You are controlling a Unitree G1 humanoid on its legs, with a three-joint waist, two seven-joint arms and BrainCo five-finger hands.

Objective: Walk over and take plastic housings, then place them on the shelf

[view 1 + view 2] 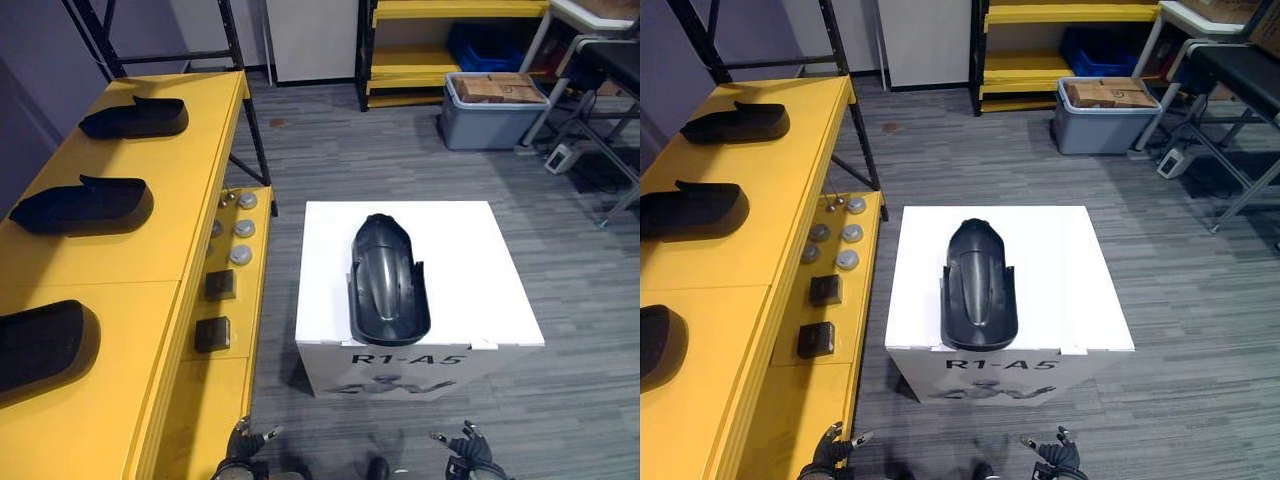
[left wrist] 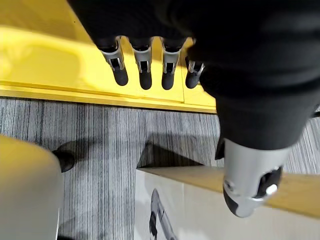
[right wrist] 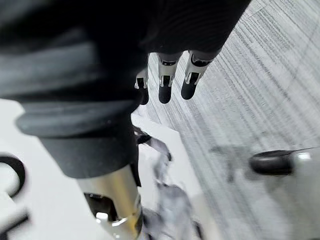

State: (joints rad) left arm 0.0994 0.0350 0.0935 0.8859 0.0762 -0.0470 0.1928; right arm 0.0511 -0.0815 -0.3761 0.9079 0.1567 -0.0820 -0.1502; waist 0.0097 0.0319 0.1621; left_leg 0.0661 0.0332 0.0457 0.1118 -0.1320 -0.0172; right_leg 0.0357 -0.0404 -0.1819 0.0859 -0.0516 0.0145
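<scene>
A black plastic housing (image 1: 388,285) lies lengthwise on top of a white box (image 1: 465,260) straight ahead, with its rounded end toward the far side and its squarer end at the box's near edge. The left robot hand (image 1: 243,440) and the right robot hand (image 1: 468,447) hang low at the near edge of the scene, short of the box and apart from the housing. In the wrist views the left fingers (image 2: 145,75) and the right fingers (image 3: 165,90) are straight and relaxed, with nothing in them. Along the left runs the yellow shelf (image 1: 170,230), where three more housings (image 1: 85,205) lie in a row, well apart from one another. The step in hand is probably the last of the approach and then the pickup. It would go best if the robot stands square to the box and brings one robot hand to each long side of the housing. Gripping the side walls near mid-length should stop the piece tipping. The surface looks smooth and curved, so a pinch from one side alone could slip. A straight lift before turning left seems wise, and so does keeping clear of the round discs (image 1: 242,228) and dark blocks (image 1: 219,285) on the shelf's lower ledge.
</scene>
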